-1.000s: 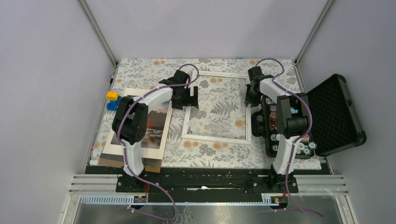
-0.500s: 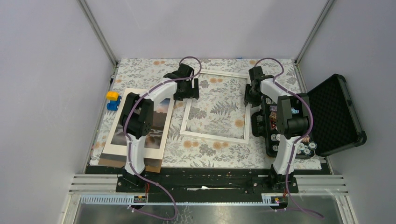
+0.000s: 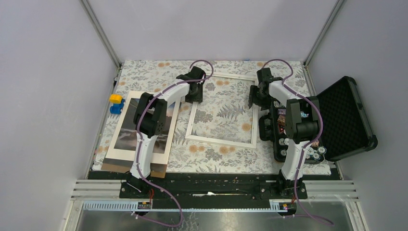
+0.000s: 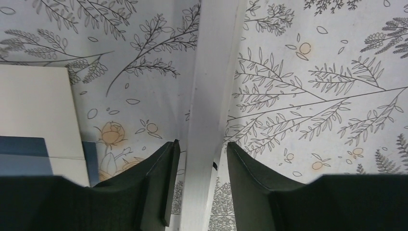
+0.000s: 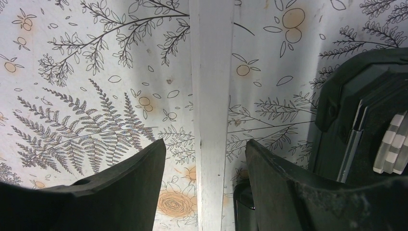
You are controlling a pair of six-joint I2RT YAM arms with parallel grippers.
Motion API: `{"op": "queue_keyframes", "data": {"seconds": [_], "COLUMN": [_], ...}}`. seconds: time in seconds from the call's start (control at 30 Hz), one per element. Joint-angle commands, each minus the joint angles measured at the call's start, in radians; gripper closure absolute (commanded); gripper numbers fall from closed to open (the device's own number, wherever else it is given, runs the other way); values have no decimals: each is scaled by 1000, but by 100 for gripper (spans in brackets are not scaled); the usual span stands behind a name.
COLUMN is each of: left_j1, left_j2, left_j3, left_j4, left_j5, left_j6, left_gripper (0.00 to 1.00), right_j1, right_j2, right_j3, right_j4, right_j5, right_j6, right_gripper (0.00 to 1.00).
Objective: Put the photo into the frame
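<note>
The frame is lying flat on the floral cloth, mid-table. Its left rail is being straddled by the left gripper; the fingers sit very close, and it cannot be told whether they are clamping the rail. Its right rail is being straddled by the right gripper, released, with gaps on both sides. The photo is being bordered by the white mat, left of the frame.
</note>
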Motion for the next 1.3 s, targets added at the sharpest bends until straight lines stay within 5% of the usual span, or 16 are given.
{"op": "queue_keyframes", "data": {"seconds": [0.0, 0.13, 0.4, 0.83, 1.07, 1.2, 1.27], "left_j1": [-1, 1, 28, 38, 38, 42, 43], "left_j2": [-34, -56, -130, -124, -106, -106, -100], "left_j3": [22, -11, -85, -112, -96, -102, -100], "left_j4": [0, 21, 75, 113, 76, 76, 73], "left_j5": [-55, -36, 20, 52, 10, 7, 11], "left_j6": [22, 20, 8, 4, 16, 34, 42], "left_gripper": [54, 54, 38, 45, 66, 96, 100], "right_j1": [-5, -6, -6, -5, -6, -6, -6], "right_j2": [-43, -37, -32, -26, -24, -15, -9], "right_j3": [15, 16, 8, 8, 7, 22, 40], "right_j4": [10, 10, 10, 10, 10, 9, 3], "right_j5": [-11, -11, -38, -56, -51, -39, -19], "right_j6": [7, 7, 5, 4, 5, 17, 32], "right_gripper": [31, 32, 33, 35, 35, 35, 33]}}
